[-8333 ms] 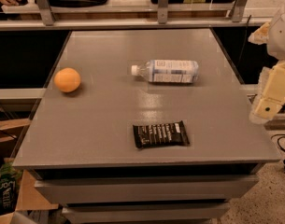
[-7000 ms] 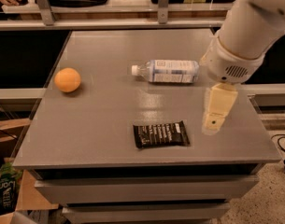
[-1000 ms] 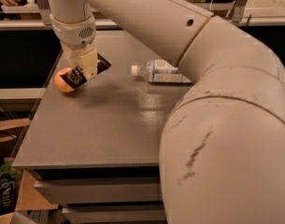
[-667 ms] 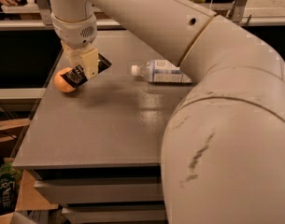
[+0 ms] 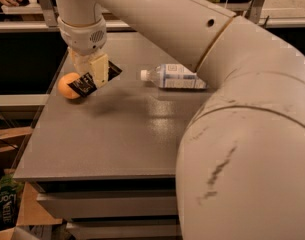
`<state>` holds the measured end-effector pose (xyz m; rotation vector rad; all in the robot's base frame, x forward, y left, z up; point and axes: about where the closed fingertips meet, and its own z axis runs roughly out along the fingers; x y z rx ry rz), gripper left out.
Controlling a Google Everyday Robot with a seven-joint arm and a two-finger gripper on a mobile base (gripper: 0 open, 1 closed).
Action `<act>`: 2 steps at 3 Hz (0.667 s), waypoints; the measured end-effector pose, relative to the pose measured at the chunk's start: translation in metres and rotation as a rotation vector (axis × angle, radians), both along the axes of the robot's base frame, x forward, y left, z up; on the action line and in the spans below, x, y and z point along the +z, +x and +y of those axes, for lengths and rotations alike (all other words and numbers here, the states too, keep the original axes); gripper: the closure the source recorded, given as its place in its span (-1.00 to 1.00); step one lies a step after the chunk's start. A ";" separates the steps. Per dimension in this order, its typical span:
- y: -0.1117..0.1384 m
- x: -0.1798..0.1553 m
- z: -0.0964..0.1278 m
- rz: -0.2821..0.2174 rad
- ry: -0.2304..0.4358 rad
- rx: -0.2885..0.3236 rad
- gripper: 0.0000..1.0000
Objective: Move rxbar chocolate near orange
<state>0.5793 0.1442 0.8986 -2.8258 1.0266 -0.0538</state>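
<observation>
The rxbar chocolate [image 5: 90, 82] is a flat black wrapper with white lettering, held tilted in my gripper [image 5: 95, 73] just above the grey table [image 5: 117, 134] at its left side. The gripper is shut on the bar, its cream fingers [image 5: 99, 68] clamped across the middle. The orange [image 5: 69, 85] sits on the table right behind the bar's lower left end, partly covered by it. I cannot tell whether bar and orange touch.
A clear plastic bottle with a white label [image 5: 173, 77] lies on its side right of the gripper. My large white arm [image 5: 242, 149] fills the right of the view and hides the table's right half. Cardboard boxes [image 5: 12, 204] stand on the floor at left.
Since a second ago the gripper and bar have barely shifted, staying next to the orange. Much earlier the bar lay at the table's front middle and the gripper was empty.
</observation>
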 end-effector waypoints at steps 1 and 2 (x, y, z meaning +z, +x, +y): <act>0.001 -0.007 -0.005 0.015 -0.009 -0.003 1.00; 0.001 -0.011 -0.006 0.031 -0.017 -0.004 0.65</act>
